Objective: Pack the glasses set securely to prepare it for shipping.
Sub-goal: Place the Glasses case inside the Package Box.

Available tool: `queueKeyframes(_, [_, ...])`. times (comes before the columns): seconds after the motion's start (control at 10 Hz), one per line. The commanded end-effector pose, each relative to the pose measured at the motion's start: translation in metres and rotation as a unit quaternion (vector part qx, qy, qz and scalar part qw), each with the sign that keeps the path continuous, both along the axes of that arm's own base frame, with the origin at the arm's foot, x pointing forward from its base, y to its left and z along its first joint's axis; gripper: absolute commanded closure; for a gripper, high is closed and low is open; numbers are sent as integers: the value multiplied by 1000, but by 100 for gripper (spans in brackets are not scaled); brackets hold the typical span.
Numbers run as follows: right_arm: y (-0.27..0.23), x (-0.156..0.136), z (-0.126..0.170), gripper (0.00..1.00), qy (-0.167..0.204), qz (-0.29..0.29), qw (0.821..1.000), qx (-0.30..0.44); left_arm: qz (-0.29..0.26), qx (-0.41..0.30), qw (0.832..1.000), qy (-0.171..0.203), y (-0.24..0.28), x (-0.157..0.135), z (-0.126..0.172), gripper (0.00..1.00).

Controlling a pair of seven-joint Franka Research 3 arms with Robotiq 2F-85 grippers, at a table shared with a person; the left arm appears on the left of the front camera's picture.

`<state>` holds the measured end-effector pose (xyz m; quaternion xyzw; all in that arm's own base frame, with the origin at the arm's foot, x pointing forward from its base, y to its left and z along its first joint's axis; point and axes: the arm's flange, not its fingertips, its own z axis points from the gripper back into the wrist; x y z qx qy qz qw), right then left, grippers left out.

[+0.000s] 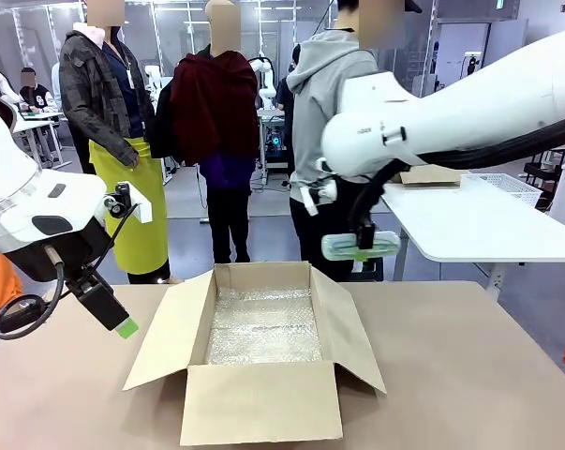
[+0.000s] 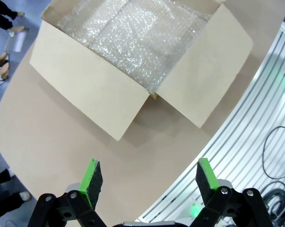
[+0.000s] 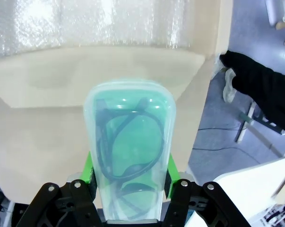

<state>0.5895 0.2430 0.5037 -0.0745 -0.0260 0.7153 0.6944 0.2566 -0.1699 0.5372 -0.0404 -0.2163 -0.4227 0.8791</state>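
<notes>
The right arm's jaws clasped the mint green glasses case point(image 1: 338, 247), held level in the air just beyond the far right corner of an open cardboard box point(image 1: 260, 405) on the bench point(image 1: 469, 375). Dark-framed glasses point(image 3: 109, 156) showed through the translucent shell. Bubble wrap point(image 1: 265, 330) lined the floor of the box. The left arm's jaws hung spread wide with nothing between them, high over the bench to the left of the box, apart from its left flap point(image 1: 170, 339). People point(image 1: 123, 141) stood beyond the box.
</notes>
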Motion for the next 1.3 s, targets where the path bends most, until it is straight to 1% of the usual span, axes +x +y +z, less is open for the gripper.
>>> queueKeyframes(0.0, [47,18,1,59,0,18,1000,-17,-6,-1,1000,-8,0,2,1,0])
queueKeyframes(0.2, [104,22,-4,59,5,29,999,-15,-6,-1,1000,-8,0,2,1,0])
queueKeyframes(0.4, [154,25,-23,59,9,21,1000,-17,-6,-1,1000,-8,0,2,1,0])
queueKeyframes(0.5, [170,30,-38,59,2,19,999,-28,-6,-1,1000,-8,0,2,1,0])
queueKeyframes(0.7, [191,39,-70,59,24,19,999,-15,-6,-1,1000,-8,0,2,1,0])
queueKeyframes(0.8, [198,41,-86,59,27,18,999,-19,-6,-1,1000,-8,0,2,1,0])
queueKeyframes(1.1, [203,44,-126,59,48,11,999,-12,-6,-1,1000,-8,0,2,1,0])
queueKeyframes(1.2, [205,45,-134,59,52,12,999,-10,-6,-1,1000,-8,0,2,1,0])
